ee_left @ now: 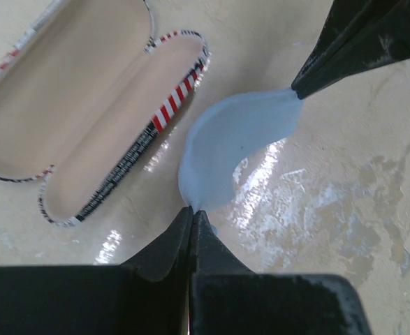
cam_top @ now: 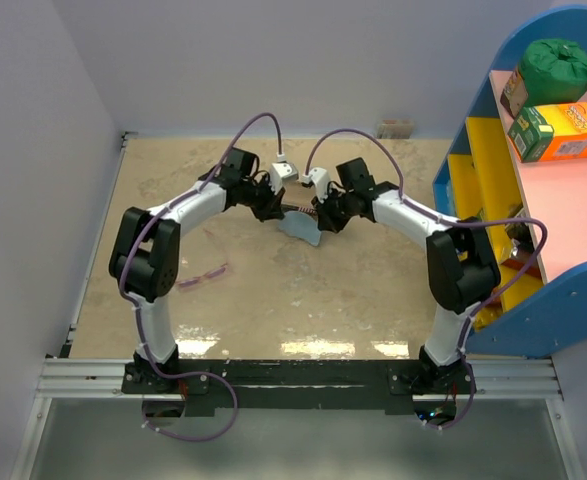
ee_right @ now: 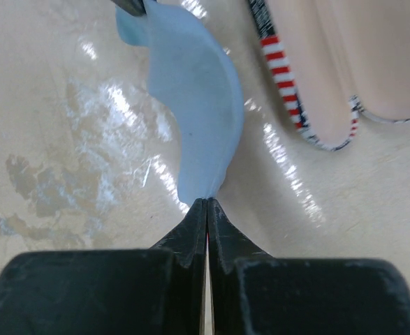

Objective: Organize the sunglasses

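Where the two arms meet: the cloth (cam_top: pixel 301 229) is held stretched between both grippers, just beside the case (cam_top: pixel 295 208), on its near side.
Left gripper (ee_left: pixel 193 213): the jaws are pressed fully together, and one corner of the cloth is pinched at their tips.
Right gripper (ee_right: pixel 207 202): the jaws are likewise closed tight, and the opposite corner of the cloth is nipped between them.
Cloth: light blue and thin, it is bowed into a curve between the two pinched corners, with one edge brought close to the case's rim. Whether any part of it is touching the table (cam_top: pixel 353 290) cannot be told.
Case: it is laid open on the table with both pale-lined halves turned up. Red and white stripes and dark print are shown along its rim. From above it is largely hidden by the grippers.
Sunglasses (cam_top: pixel 205 274): they are laid on the table well apart from the case, to its near left, and are kept clear of both grippers. Only a thin pinkish frame can be made out, and whether the arms are folded cannot be told.
Shelf (cam_top: pixel 573 300): blue-sided, it is stood well to the right of the case.
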Robot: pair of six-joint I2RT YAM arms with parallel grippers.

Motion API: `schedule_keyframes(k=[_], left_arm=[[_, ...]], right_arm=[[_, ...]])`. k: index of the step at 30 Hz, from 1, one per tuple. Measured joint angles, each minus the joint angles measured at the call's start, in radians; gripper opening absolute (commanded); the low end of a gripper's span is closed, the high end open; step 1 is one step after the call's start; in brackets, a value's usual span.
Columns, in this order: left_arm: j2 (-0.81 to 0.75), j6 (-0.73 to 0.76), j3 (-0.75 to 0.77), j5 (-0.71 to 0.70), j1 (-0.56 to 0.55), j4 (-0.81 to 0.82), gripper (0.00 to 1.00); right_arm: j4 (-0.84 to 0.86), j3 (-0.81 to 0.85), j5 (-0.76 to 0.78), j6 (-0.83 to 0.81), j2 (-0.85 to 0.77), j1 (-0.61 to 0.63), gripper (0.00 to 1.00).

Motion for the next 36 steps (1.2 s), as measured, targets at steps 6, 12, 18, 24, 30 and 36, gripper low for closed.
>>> schedule_keyframes(k=[6, 12, 18, 24, 30, 36], left_arm=[[0.05, -0.023, 0.104, -0.031, 0.0, 0.001, 0.0], [0.095, -0.043, 0.182, -0.065, 0.0, 0.002, 0.0], [0.133, -0.066, 0.219, -0.114, 0.001, 0.01, 0.0], [0.163, -0.074, 0.233, -0.161, 0.0, 0.015, 0.0], [0.194, -0.076, 0.268, -0.214, 0.0, 0.018, 0.0], [0.223, -0.083, 0.307, -0.265, 0.0, 0.019, 0.0]], right_arm=[[0.029, 0.074, 0.031, 0.022, 0.04, -0.011, 0.0], [0.047, 0.151, 0.074, 0.041, 0.094, -0.029, 0.0], [0.057, 0.224, 0.112, 0.044, 0.164, -0.041, 0.0], [0.059, 0.28, 0.136, 0.047, 0.23, -0.045, 0.0], [0.063, 0.309, 0.164, 0.052, 0.259, -0.05, 0.0], [0.073, 0.325, 0.183, 0.054, 0.268, -0.055, 0.0]])
